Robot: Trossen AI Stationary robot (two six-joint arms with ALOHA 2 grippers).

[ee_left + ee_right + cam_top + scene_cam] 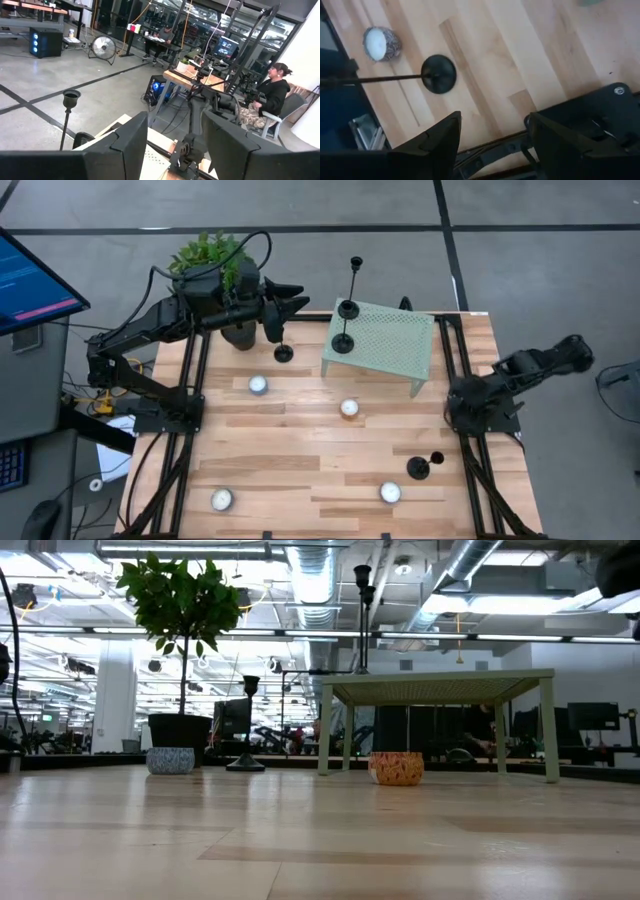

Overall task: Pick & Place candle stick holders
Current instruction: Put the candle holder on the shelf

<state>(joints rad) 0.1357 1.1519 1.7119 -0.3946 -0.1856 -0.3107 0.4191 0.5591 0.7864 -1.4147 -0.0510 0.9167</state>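
Observation:
Two black candle stick holders [344,330] stand by their disc bases on the green perforated stand [395,345]; the taller one [362,610] rises far above it. A third [283,352] stands on the table left of the stand, just nearer than my left gripper [298,302], which hangs open and empty by the plant. A fourth [420,467] stands at the near right; in the right wrist view its base [439,74] shows beyond my right gripper [492,145]. That gripper is open, points down at the table's right edge [462,402], and holds nothing.
A potted plant [215,260] stands at the far left corner behind my left arm. Several tealights lie about the wooden table: [258,384], [349,408], [390,492], [222,500]. A person [270,95] sits in the room beyond the table.

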